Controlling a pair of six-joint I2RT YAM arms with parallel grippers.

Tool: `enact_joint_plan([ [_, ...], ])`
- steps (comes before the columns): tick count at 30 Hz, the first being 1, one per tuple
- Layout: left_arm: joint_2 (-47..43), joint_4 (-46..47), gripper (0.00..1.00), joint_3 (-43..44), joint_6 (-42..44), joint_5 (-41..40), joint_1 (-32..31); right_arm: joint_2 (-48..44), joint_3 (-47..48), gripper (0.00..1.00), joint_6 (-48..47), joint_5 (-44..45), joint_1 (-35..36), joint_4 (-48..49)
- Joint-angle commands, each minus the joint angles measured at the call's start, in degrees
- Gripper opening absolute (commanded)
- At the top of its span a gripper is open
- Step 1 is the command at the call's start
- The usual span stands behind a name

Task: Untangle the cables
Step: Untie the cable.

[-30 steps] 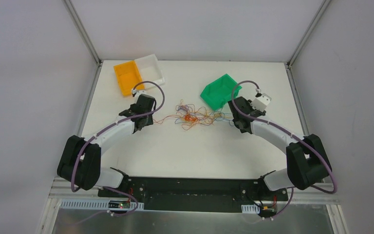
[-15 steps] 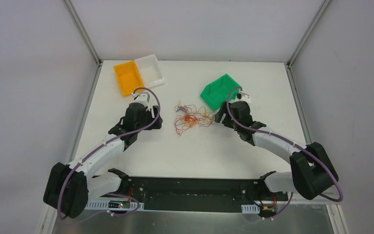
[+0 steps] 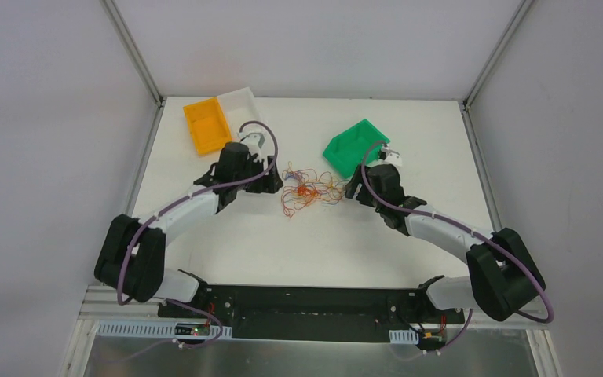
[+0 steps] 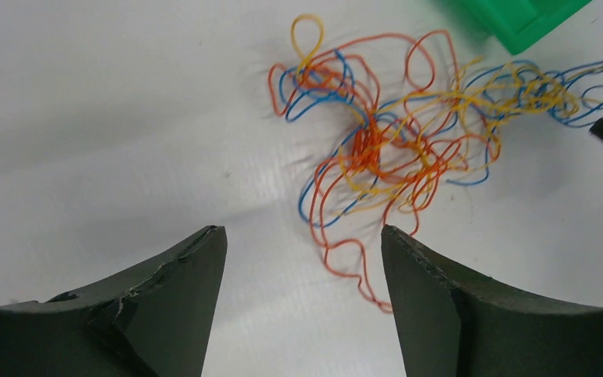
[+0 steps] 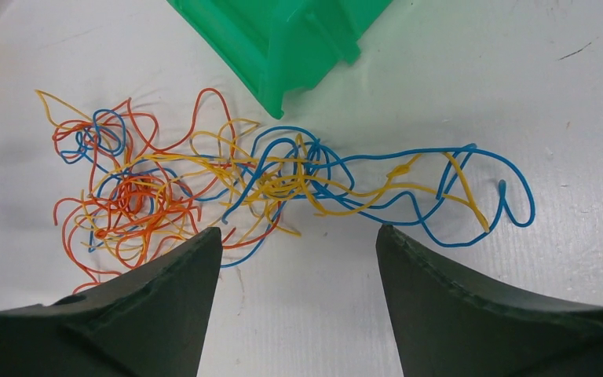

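Orange, red, blue and yellow mixed all through the cables (image 4: 385, 149): densest orange-red at the knot, mostly blue and yellow in the strands nearer the right gripper (image 5: 298, 236). Plain bright green for the bin (image 3: 352, 146); solid orange for the orange tray (image 3: 206, 124), plain white for the white tray (image 3: 243, 110). White, unpatterned table (image 3: 306, 243) with a few small dark marks (image 5: 577, 52). Matte black fingers on the left gripper (image 4: 302, 236) and the right alike. Black joints and white links on the left arm (image 3: 188, 212) and right arm (image 3: 440, 224), each trailed by purple cable (image 3: 550, 305).
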Motion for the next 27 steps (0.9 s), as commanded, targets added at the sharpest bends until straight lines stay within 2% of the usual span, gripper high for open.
enact_joint_plan([
  [1, 8.19, -5.50, 0.73, 11.24, 0.23, 6.37, -0.82, -1.62, 1.80, 0.75, 0.99, 2.26, 0.29, -0.11],
  [7, 17.71, -9.41, 0.70, 19.19, -1.42, 7.36, -4.20, -1.94, 1.45, 0.75, 1.90, 4.54, 0.24, -0.43],
  [11, 22.90, -15.15, 0.69, 25.71, -0.34, 2.64, -8.38, -1.87, 1.78, 0.75, 2.68, 5.08, 0.29, -0.96],
  [14, 27.41, -19.89, 0.57, 29.53, -1.11, 1.46, -8.79, -2.30, 1.66, 0.75, 3.24, 6.10, 0.24, -1.17],
  [19, 30.21, -20.93, 0.49, 29.76, -0.97, -0.10, -9.03, -1.73, 1.76, 0.75, 3.44, 5.27, 0.27, -0.87],
  [21, 30.45, -21.40, 0.37, 29.61, 0.05, -0.95, -9.03, -1.51, 1.75, 0.75, 2.81, 3.47, 0.25, -0.31],
  [23, 30.13, -21.62, 0.07, 29.02, 1.87, 1.45, -9.03, -1.75, 1.28, 0.75, 2.06, 2.52, 0.43, 0.60],
  [24, 29.40, -21.62, 0.00, 28.15, 2.87, 3.89, -9.03, -2.05, 1.03, 0.75, 1.74, 2.60, 0.48, 1.11],
  [27, 24.16, -20.80, 0.00, 22.71, 5.22, 7.34, -9.13, -3.14, 0.41, 0.75, 0.71, 4.60, 0.55, 1.32],
])
